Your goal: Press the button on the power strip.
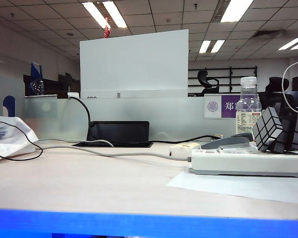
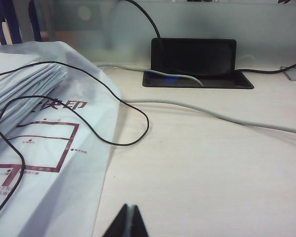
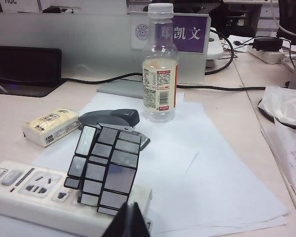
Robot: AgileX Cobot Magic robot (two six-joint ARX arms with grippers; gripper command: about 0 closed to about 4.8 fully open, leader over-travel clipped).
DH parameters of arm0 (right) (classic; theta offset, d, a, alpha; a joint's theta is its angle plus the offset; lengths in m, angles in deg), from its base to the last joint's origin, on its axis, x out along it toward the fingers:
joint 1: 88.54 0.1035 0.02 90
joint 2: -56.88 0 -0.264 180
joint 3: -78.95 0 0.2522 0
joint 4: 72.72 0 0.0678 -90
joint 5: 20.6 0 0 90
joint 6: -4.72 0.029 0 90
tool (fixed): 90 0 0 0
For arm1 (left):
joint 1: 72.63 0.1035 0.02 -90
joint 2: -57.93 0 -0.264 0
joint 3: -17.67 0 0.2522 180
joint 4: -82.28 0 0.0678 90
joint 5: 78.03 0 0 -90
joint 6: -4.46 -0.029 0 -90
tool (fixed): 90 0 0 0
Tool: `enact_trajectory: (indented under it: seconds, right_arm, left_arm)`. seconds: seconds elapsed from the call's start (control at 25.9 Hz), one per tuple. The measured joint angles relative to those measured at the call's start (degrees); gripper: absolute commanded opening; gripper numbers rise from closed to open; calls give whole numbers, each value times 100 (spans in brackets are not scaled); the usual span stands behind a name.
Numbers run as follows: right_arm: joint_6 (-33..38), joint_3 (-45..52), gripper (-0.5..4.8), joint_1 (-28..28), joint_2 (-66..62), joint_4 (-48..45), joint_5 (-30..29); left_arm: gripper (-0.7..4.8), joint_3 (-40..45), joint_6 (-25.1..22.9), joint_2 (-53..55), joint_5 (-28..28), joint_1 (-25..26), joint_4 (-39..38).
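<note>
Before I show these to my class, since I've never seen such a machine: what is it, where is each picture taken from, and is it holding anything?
It is a robot with two arms, each ending in a two-finger gripper. One picture comes from a camera beside the table; the other two come from cameras on the wrists. The left gripper hangs shut over bare desk beside a white plastic bag and holds nothing. The right gripper, also shut and empty, hovers by the power strip, whose button it must press. A silver twisty cube sits on that strip. Nearby lie a stapler, a tissue pack and a water bottle. Farther back is a black box.
</note>
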Motion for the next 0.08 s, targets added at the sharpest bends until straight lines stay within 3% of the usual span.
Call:
enact_trajectory:
  seconds: [0.08]
  right_arm:
    - [0,0,0,0,0,0,0]
  left_arm:
    - [-5,0,0,0,0,2,0]
